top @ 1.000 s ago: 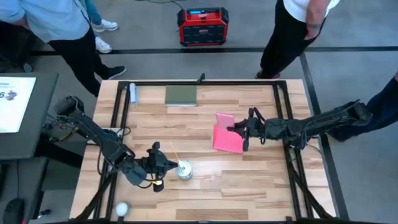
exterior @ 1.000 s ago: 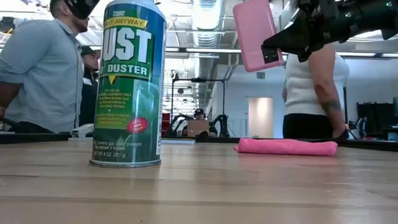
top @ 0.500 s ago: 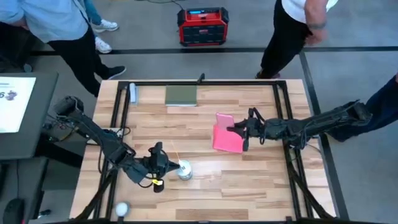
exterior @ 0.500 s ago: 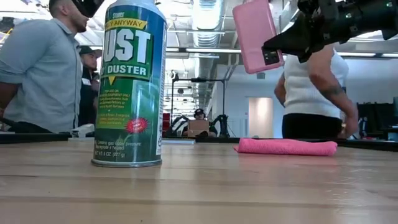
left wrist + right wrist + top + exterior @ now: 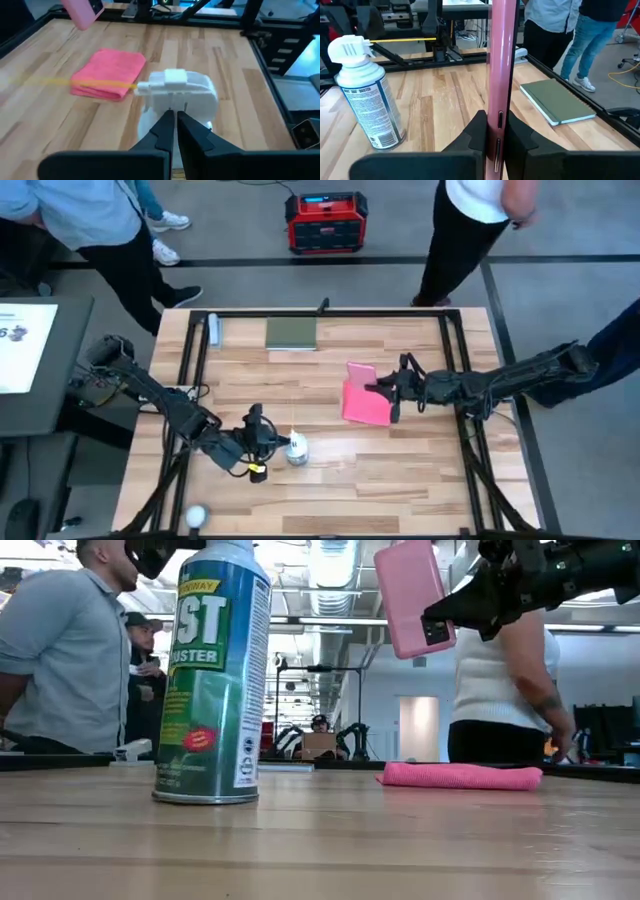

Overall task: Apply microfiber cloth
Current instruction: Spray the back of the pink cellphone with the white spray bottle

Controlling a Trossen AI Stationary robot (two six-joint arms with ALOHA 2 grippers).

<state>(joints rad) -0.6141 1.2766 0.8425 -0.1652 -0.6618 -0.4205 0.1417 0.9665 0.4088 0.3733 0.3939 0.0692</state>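
Cloth (image 5: 364, 407) untouched in the high view: it lies folded flat on the worktop (image 5: 400, 470), wiping not begun. Right jaws (image 5: 392, 390) hang just above its far edge, clenched on the phone (image 5: 360, 372); left jaws (image 5: 262, 442) pinched together, beside the duster can (image 5: 296, 451).

Low view: phone (image 5: 414, 596) held high, clear air between it and the cloth (image 5: 460, 776).

Left wrist view: left jaws (image 5: 175, 131) pinched together against the can's white cap (image 5: 177, 92), cloth (image 5: 109, 80) beyond.

Right wrist view: phone edge (image 5: 499, 65) upright between the jaws; cloth not seen.
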